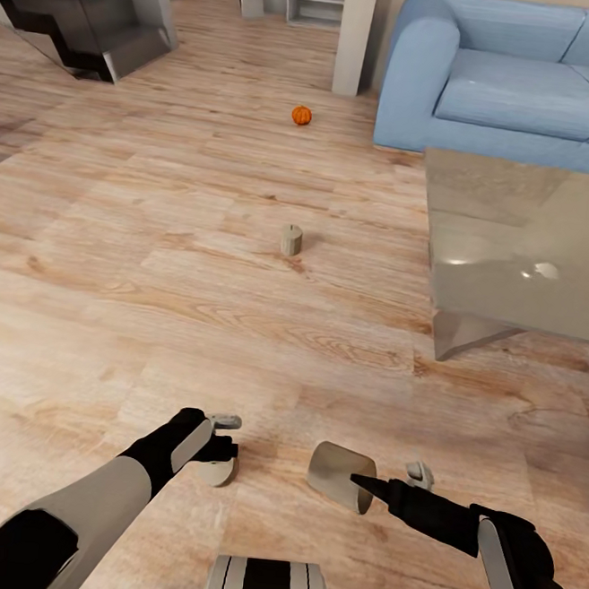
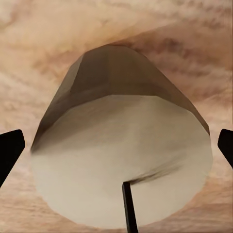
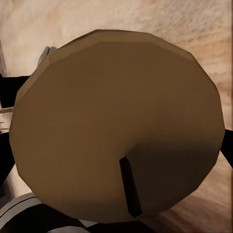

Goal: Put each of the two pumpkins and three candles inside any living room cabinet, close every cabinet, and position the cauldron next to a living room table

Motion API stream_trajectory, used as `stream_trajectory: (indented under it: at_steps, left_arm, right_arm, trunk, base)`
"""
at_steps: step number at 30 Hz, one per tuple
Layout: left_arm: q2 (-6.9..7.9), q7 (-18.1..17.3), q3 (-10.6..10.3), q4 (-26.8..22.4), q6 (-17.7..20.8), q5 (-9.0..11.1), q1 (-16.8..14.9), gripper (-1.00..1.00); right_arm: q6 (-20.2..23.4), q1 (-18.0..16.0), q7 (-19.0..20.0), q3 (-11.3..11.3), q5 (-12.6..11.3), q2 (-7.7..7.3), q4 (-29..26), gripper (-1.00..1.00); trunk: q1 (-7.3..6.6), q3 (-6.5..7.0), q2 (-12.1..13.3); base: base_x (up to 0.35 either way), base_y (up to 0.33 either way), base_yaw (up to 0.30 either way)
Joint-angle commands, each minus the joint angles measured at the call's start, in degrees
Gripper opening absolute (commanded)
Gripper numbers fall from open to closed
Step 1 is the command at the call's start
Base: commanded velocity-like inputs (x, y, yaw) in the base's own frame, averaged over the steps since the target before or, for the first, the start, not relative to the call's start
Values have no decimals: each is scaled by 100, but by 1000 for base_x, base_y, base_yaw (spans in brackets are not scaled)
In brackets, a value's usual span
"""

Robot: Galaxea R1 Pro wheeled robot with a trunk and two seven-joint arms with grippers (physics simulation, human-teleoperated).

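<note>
A candle (image 1: 342,476) is gripped in the right gripper (image 1: 383,483), its flat wick end turned towards that arm's wrist camera and its short axis lying roughly level, in line with the fingers; a second candle (image 1: 215,469) sits between the fingers of the left gripper (image 1: 219,445), and in the left wrist view it (image 2: 121,165) is seen end-on with the dark fingertips at either edge, so it is judged to be clasped, though contact cannot be confirmed. Both held candles are low over the wooden floor (image 1: 154,254). The third candle (image 1: 290,239) stands upright on the floor straight ahead, well apart from both grippers and about equally placed between them; beyond it one pumpkin (image 1: 301,115) rests on the floor near the blue sofa (image 1: 495,80). The glass-topped table (image 1: 524,254) lies ahead to the right. With both grippers occupied, a trip to the cabinet is judged to come first.
</note>
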Motion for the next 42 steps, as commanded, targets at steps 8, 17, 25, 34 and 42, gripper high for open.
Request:
stream_trajectory:
  at_steps: [8,17,25,34,42]
  left_arm:
    - [4,42,-39,-8,17,62,-3,100]
    - [4,43,-40,-8,18,63,-3,100]
    - [8,47,-38,-8,13,59,-3,100]
    - [6,44,-40,-9,13,60,-3,100]
    - [12,52,-34,-1,21,63,-3,100]
  right_arm:
    - [36,-3,28,-7,13,1,-1,-100]
    - [36,-3,20,-7,28,1,-1,-100]
    - [36,-3,19,-7,34,1,-1,-100]
    - [36,-3,19,-7,37,-6,-1,-100]
    - [36,-3,17,-7,38,-8,-1,-100]
  trunk:
    - [-1,-4,-1]
    - [-1,-4,-1]
    - [4,-48,-4]
    - [4,-48,-4]
    - [4,-48,-4]
  base:
    - [0,0,0]
    - [0,0,0]
    - [0,0,0]
    - [0,0,0]
    - [0,0,0]
